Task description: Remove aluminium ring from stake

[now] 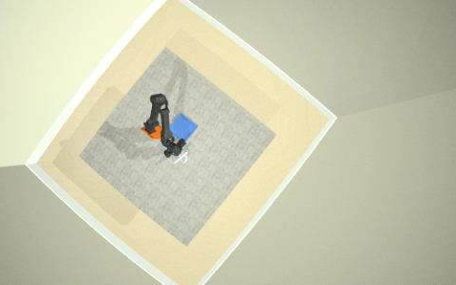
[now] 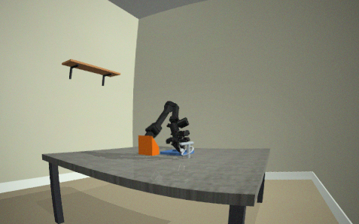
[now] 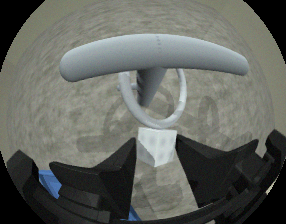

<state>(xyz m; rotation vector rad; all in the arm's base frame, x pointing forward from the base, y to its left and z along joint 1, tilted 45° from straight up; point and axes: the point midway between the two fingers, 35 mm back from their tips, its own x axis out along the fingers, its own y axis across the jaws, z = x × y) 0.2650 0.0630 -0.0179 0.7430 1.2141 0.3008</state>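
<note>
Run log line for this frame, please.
gripper: shut on the ring's tab | ring: around stake, below cross-bar | tray: ring not inside
</note>
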